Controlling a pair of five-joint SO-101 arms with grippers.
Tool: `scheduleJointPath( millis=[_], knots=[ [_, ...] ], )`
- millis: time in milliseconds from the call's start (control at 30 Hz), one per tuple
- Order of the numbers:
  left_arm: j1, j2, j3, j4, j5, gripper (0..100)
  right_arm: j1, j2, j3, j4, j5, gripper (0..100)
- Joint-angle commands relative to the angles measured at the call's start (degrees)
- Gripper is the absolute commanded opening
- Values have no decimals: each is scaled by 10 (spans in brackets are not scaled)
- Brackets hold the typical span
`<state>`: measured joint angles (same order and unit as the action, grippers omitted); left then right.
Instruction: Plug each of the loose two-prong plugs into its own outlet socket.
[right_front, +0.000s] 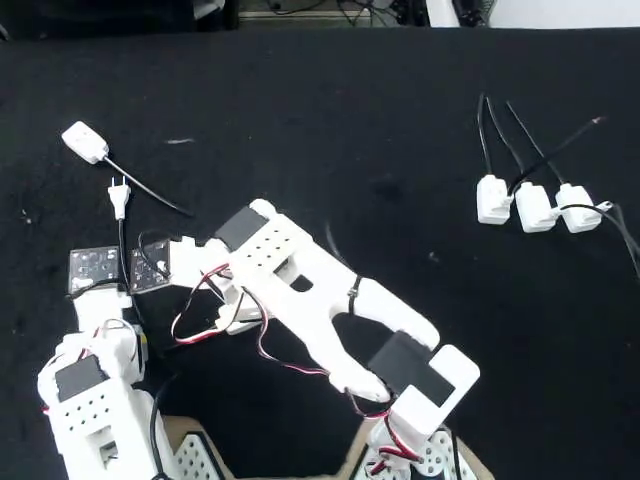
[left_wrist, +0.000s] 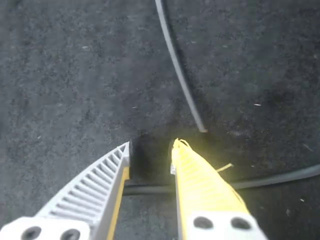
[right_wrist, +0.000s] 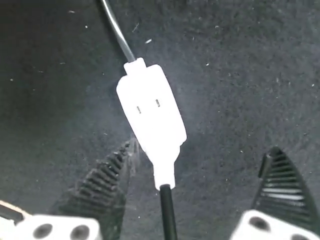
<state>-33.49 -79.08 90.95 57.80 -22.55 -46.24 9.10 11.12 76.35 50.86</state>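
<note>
The counter (right_front: 400, 90) has a black matte surface. At its left lie a white outlet socket (right_front: 84, 142) and a loose two-prong plug (right_front: 119, 196). At right, three white connector blocks (right_front: 534, 207) lie side by side, with black cables attached.

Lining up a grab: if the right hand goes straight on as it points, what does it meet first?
Probably the white socket, lying just ahead between the open fingers of the right hand, nearer one finger. Depth is unclear, so that finger may touch first.
</note>
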Motion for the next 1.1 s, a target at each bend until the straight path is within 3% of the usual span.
scheduleJointPath(
  millis=[0, 200, 367, 700, 900, 967, 1067],
  knots=[
    [-72, 4, -22, -3, 33, 137, -6, -31, -1, 0, -4, 368],
    [-189, 4, -29, -62, 147, 137, -9, -24, -1, 0, -4, 368],
    [-238, 4, -42, -67, 192, 137, -18, 49, -6, -31, -6, 369],
    [-243, 4, -44, -65, 193, 137, -18, 126, -66, -41, -1, 371],
    [-243, 4, -43, -65, 192, 137, -16, 165, -65, -68, 69, 358],
    [-243, 4, -43, -65, 192, 137, -15, 172, -66, -65, 77, 276],
    [-243, 4, -43, -66, 192, 137, -14, 173, -69, -65, 68, 17]
  ],
)
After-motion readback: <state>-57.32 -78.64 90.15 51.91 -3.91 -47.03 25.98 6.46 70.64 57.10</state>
